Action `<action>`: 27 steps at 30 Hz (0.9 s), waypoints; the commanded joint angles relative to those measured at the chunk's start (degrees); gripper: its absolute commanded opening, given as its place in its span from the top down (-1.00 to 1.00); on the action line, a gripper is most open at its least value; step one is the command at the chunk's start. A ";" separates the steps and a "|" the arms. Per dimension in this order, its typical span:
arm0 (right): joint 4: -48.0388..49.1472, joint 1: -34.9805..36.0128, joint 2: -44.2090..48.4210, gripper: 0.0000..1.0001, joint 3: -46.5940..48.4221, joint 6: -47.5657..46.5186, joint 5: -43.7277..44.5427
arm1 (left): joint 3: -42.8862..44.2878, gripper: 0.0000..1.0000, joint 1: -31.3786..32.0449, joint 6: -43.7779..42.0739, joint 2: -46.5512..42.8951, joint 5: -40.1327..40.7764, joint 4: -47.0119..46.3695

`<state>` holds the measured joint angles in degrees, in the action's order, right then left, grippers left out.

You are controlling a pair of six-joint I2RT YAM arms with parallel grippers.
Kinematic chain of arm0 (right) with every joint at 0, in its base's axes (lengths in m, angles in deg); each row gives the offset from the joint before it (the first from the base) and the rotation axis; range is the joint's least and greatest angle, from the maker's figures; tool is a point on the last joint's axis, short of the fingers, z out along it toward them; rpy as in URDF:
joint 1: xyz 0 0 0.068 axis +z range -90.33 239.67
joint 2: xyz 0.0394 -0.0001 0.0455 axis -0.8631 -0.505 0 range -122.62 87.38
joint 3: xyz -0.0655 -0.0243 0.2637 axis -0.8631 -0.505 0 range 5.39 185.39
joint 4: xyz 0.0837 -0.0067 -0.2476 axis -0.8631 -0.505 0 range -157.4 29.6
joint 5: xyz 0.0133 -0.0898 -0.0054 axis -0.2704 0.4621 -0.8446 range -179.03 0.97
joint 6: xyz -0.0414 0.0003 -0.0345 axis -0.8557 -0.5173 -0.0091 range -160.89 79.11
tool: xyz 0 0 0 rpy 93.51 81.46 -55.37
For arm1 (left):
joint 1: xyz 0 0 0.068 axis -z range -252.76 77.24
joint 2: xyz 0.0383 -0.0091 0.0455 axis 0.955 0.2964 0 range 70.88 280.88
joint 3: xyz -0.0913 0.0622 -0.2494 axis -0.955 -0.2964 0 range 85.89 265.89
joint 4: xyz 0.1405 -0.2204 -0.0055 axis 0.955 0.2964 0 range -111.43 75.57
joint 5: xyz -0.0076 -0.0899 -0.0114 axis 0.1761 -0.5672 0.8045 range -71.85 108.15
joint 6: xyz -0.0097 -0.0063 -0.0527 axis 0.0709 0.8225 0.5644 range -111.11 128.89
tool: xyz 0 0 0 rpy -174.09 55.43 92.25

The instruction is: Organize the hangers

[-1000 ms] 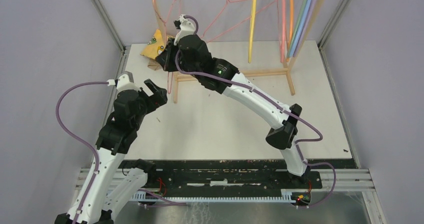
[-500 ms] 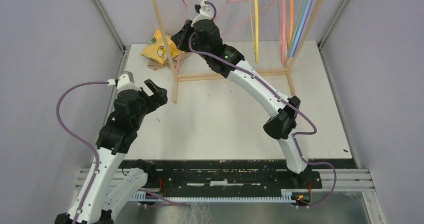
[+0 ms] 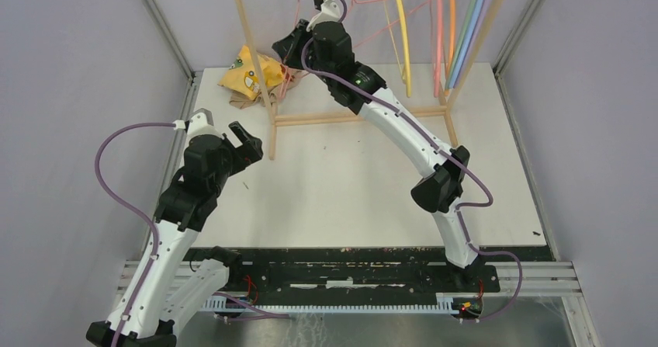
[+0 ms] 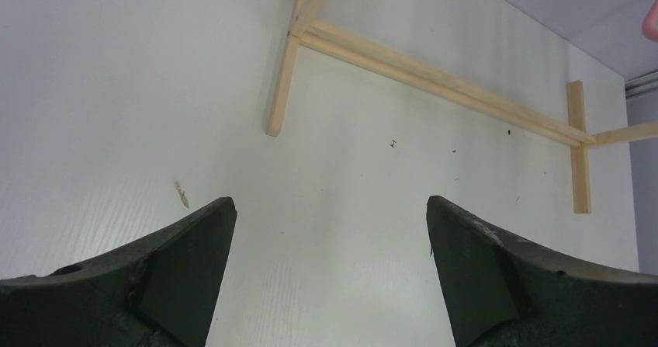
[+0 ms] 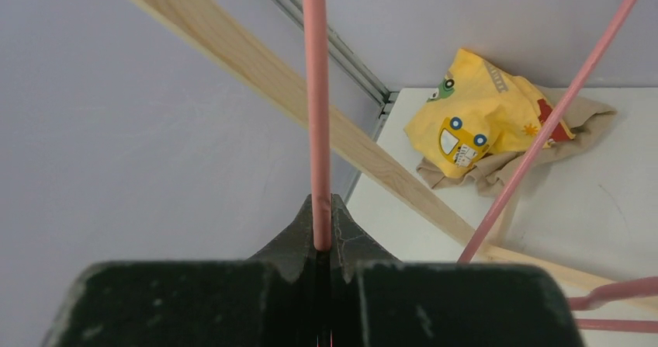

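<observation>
Left gripper (image 4: 330, 207) idle near the base, jaws wide apart, empty. Right gripper (image 5: 320, 207) pinched tight on pink hanger (image 5: 313, 91), up by the rack (image 3: 248, 52) post. Risk: thin wire swivels in the pinch and snags neighbouring hangers (image 3: 452, 29). Versus a second ago, right arm is further back.

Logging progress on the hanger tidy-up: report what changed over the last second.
The right pincer, shut on a pink hanger, swung farther from the arm bases, carrying the hanger toward the back of the wooden rack. The yellow hanger now hangs tilted. The left pincer shifted slightly but stayed open and empty. The rack and the yellow garment did not move.
</observation>
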<state>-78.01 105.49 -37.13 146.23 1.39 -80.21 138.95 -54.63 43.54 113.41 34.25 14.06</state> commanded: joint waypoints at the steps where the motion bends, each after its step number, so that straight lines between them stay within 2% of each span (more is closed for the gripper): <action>1: 3.78 -2.34 0.12 0.99 2.18 0.27 0.04 | 0.00 -0.98 0.24 -2.27 -0.03 0.13 -1.98; 10: 1.51 -5.54 -0.54 0.99 1.08 1.71 0.34 | -0.43 -0.98 0.24 -2.20 0.95 -0.10 -2.51; 21: 1.11 -7.62 3.91 0.95 -6.72 3.77 0.00 | -1.78 -0.98 0.24 -2.37 1.62 -1.18 -3.20; 26: 1.73 -7.57 6.29 0.36 -9.38 3.19 -0.98 | -1.68 -0.98 0.24 -2.81 2.25 -1.08 -3.12; 27: 1.57 -7.56 6.81 -0.07 -9.73 2.77 -1.19 | -1.71 -0.98 0.23 -2.96 2.33 -1.00 -3.00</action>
<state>-76.28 98.39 -34.79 138.03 4.41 -80.38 137.02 -54.63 43.52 115.48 33.94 13.55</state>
